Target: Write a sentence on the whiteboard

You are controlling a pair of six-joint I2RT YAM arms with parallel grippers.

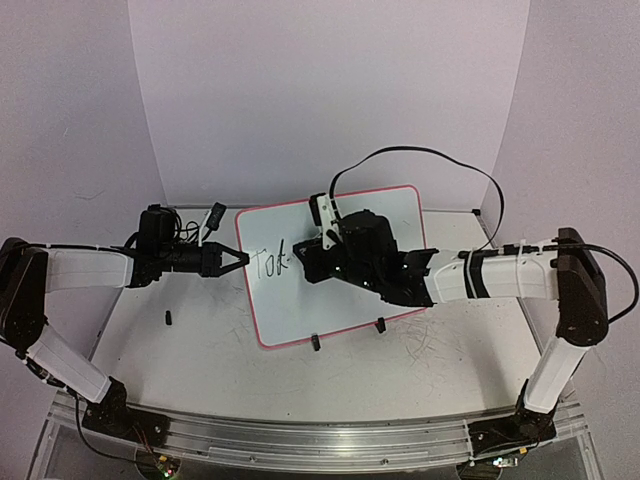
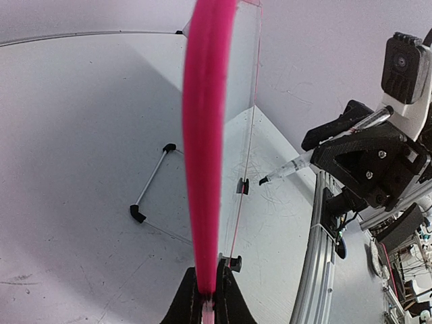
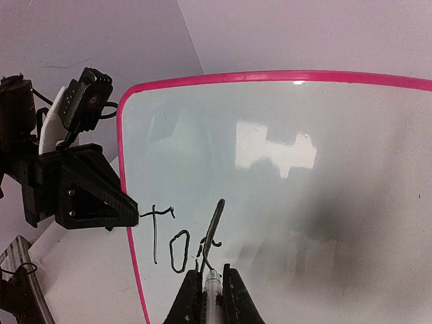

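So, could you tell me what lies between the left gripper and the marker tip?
The start of the sentence, a T and o, lies between left gripper and marker on the whiteboard; the right wrist view shows it.

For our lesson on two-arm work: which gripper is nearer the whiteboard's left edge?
Left. The left gripper is clamped on the left edge of the whiteboard; the right gripper holds a marker farther in, against its face.

Glossy whiteboard (image 3: 337,223), matt scuffed table (image 1: 200,350)

A small black piece (image 1: 168,318) lies on the white table (image 1: 200,355).
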